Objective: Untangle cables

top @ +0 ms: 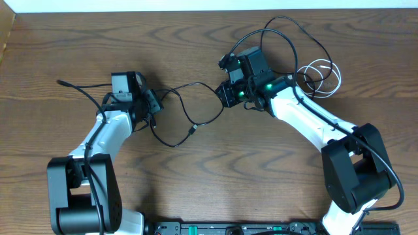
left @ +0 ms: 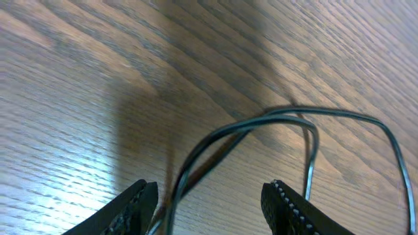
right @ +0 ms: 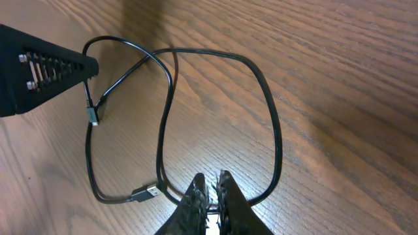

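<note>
Lying across the middle of the brown wood-grain worktop (top: 78,39), the thin black cord (top: 186,86) runs in loose curves from the left claw (top: 155,104) to the right claw (top: 223,98), with one loop sagging toward the near edge. The thin white cord (top: 320,62) sits well apart from it, coiled in small rings on the far right, just beside the right arm's forearm. A thicker black wire (top: 307,32) arches over that arm and passes close to the white coil. From overhead I cannot tell how either claw stands.

From the left wrist, the left claw is apart. Both dark toothed fingers are at the bottom edge, and a doubled run of the black cord rises between them without touching either pad. Farther out the two strands cross and spread into a wide curve on the wood.

From the right wrist, the right claw is together, its fingertips pinched on the near bottom of a big black loop. The cord crosses itself near the top of this view. One silver-tipped plug (right: 147,192) lies flat just left of the fingertips, and a second plug end hangs lower left of the crossing. One dark finger of the left claw juts in from the left edge, near the loop's upper corner.
</note>
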You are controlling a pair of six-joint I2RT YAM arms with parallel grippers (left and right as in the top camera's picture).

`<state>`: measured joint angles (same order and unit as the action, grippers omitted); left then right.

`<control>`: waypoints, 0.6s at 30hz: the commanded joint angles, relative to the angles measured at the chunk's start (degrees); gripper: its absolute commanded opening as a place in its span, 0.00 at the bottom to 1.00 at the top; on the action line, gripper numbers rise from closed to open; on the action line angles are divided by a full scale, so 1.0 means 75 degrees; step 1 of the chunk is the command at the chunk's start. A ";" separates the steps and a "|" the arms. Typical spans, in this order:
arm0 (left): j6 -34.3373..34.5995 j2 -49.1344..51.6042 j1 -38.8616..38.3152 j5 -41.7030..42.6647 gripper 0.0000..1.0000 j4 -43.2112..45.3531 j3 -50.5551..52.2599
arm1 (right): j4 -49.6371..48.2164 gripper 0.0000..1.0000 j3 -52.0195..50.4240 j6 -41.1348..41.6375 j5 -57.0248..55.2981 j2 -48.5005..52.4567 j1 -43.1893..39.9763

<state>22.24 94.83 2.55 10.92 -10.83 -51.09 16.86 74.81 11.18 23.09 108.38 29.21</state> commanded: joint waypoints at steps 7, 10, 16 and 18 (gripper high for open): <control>0.0312 0.0871 -0.0023 -0.0143 0.19 0.0350 0.0047 | -0.0029 0.05 -0.0050 0.0082 -0.0050 0.0076 0.0050; 0.0291 0.0697 -0.0003 0.1023 0.07 0.0405 0.0009 | -0.0029 0.06 -0.0050 0.0079 -0.0146 0.0076 0.0050; -0.0691 -0.0061 0.0125 0.2786 0.08 0.0391 -0.0032 | -0.0009 0.29 -0.0050 0.0169 -0.0653 0.0076 0.0047; -0.0854 -0.0338 0.0184 0.2891 0.07 0.0303 -0.0032 | 0.0067 0.30 -0.0050 0.0321 -0.1005 0.0076 0.0044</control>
<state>20.62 96.79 2.96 25.19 -8.08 -51.07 16.86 74.81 11.81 19.99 108.38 29.23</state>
